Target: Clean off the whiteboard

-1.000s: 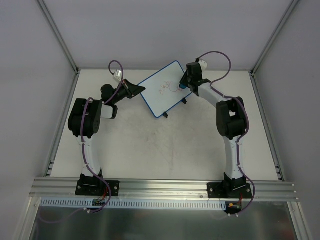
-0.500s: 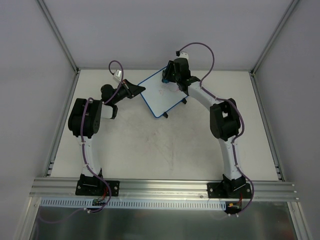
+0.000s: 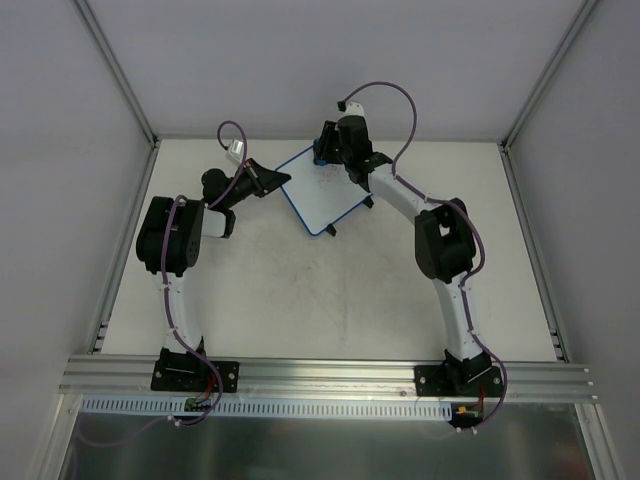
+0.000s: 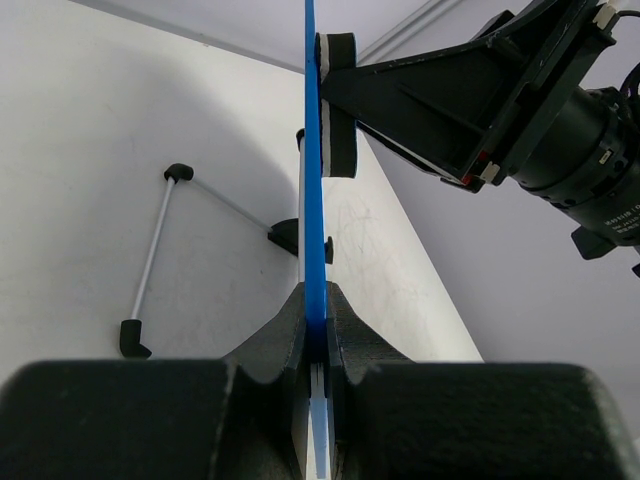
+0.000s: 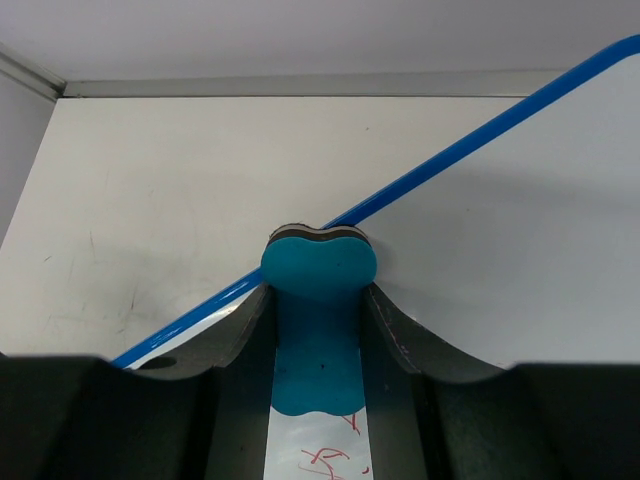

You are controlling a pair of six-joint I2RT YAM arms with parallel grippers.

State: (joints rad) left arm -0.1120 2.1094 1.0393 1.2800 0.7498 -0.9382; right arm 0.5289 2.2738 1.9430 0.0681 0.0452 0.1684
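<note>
- Board [image 3: 318, 200] sits far-centre between the arms, left gripper [image 3: 279, 182] pinching its left edge.
- Right gripper [image 3: 323, 155] clamps eraser [image 5: 318, 300] at the far edge; red marks [image 5: 330, 458] lie nearer the wrist, so the next stroke likely pulls back.

left arm [image 3: 172, 240] folded at the elbow, left end effector [image 3: 272, 180] pinched shut. right arm [image 3: 445, 245] reaches far forward, right end effector [image 3: 323, 153] closed too.
</note>
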